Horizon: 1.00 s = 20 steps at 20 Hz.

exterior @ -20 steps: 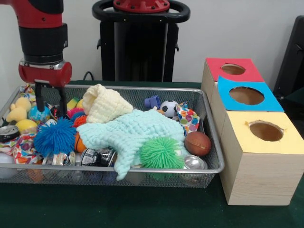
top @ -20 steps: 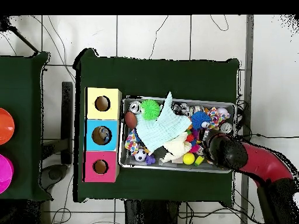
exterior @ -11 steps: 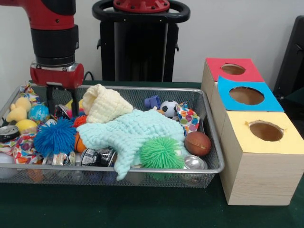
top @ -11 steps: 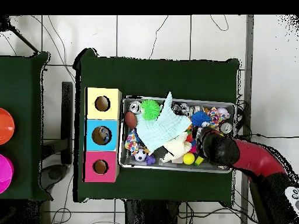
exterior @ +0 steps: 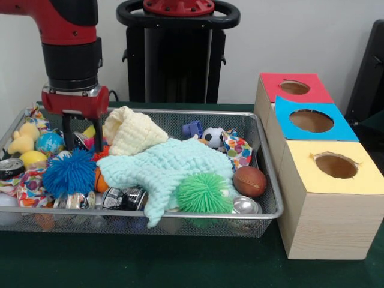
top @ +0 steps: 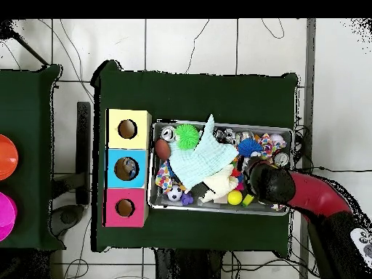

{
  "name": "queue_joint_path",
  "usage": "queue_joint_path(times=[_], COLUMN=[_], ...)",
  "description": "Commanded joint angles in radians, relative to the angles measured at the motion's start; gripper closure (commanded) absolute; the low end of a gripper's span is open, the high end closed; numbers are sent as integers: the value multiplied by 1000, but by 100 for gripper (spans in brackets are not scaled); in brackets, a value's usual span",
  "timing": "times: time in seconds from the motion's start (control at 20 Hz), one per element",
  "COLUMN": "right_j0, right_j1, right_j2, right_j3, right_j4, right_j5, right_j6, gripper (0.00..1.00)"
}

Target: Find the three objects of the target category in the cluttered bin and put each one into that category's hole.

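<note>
The gripper (exterior: 81, 133) hangs low over the left part of the wire bin (exterior: 264, 157), its two dark fingers (exterior: 66, 131) spread apart and reaching down among the toys there. Nothing sits between them as far as the front view shows, though the clutter behind the tips makes it hard to be sure. In the overhead view the arm's wrist covers the gripper, so only the black wrist and the red arm (top: 320, 200) show.

Just beside the fingers lie a small globe-patterned ball (exterior: 49, 143), a yellow plush toy (exterior: 23, 138) and a yellow ball (exterior: 33, 158). Nearer, a blue spiky ball (exterior: 69, 173) rests against an orange ball (exterior: 99, 180). A cream knitted cloth (exterior: 132, 131) is heaped just right of the gripper, and a mint green knitted cloth (exterior: 168, 168) spreads across the bin's middle, one corner drooping over the near rim. A green spiky ball (exterior: 204, 193) sits on its near right edge, with a brown ball (exterior: 249, 180) to the right and a small soccer ball (exterior: 212, 137) farther back.

Right of the bin stand three boxes in a row, each with a round hole on top: the yellow box (exterior: 330, 198) nearest, the blue box (exterior: 312, 123) in the middle, the red box (exterior: 293, 87) farthest.
</note>
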Motion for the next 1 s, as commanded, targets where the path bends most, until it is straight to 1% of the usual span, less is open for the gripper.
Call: queue_joint_path(times=[0.05, 0.65, 0.9, 1.0], right_j0=[-1, 14, 15, 13], right_j1=[58, 79, 82, 74], right_j2=[61, 74, 74, 73], right_j3=[-66, -141, -165, -162], right_j4=[25, 29, 31, 28], right_j5=[-6, 52, 86, 92], right_j6=[43, 6, -10, -16], gripper=[0, 0, 0, 0])
